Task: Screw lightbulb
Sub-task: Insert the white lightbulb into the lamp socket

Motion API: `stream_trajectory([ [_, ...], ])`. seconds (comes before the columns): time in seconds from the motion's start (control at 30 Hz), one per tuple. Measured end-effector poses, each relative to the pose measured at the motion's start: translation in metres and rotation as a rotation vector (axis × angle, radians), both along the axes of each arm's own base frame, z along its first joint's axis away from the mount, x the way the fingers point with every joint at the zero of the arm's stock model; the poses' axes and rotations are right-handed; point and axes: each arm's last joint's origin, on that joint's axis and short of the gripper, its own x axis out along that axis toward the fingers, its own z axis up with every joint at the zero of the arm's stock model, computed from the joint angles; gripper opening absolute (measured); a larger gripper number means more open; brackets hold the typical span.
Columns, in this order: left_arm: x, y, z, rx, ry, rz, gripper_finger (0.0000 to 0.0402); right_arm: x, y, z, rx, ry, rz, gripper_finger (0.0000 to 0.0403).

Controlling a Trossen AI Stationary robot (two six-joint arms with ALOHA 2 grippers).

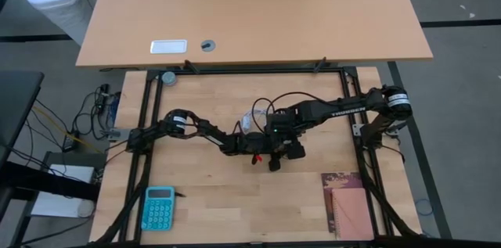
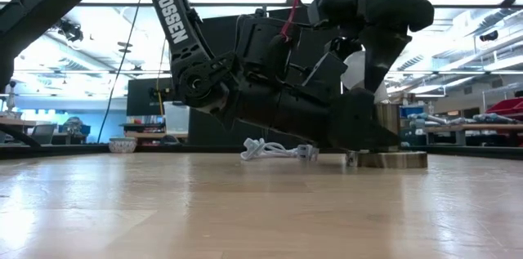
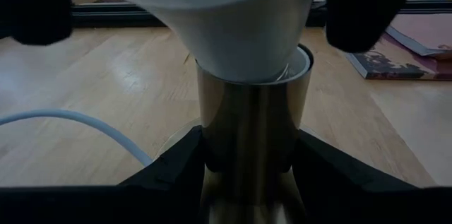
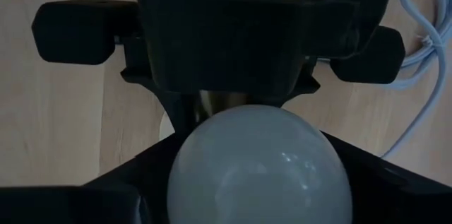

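Left wrist view: lightbulb (image 3: 233, 19) seated in brass socket (image 3: 251, 125) | left fingers (image 3: 176, 174) clamp socket | right fingers' state unclear

Wooden table (image 1: 235, 193): calculator (image 1: 158, 207), book (image 1: 350, 204), cable (image 2: 274, 150).

From above, both arms cover the lightbulb (image 4: 258, 164); its screw base sits hidden inside the brass socket (image 3: 251, 132), and the right fingers' contact seems unclear.
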Motion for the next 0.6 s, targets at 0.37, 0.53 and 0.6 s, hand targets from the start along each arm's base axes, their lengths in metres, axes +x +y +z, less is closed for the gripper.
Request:
stream_trajectory([
  [0.37, 0.0, 0.002, -0.0002, -0.026, -0.001, 0.015, 0.0193, -0.0035, -0.0005, 0.0002, -0.006, 0.03, -0.039, 0.0274],
  [0.53, 0.0, 0.0046, -0.0005, -0.068, -0.003, 0.055, 0.0193, -0.0074, -0.0009, 0.0015, -0.009, 0.057, -0.074, 0.0273],
  [0.6, -0.0001, 0.0055, -0.0008, -0.075, -0.002, 0.074, 0.0193, -0.0097, -0.0009, 0.0018, -0.025, 0.075, -0.092, 0.0273],
])
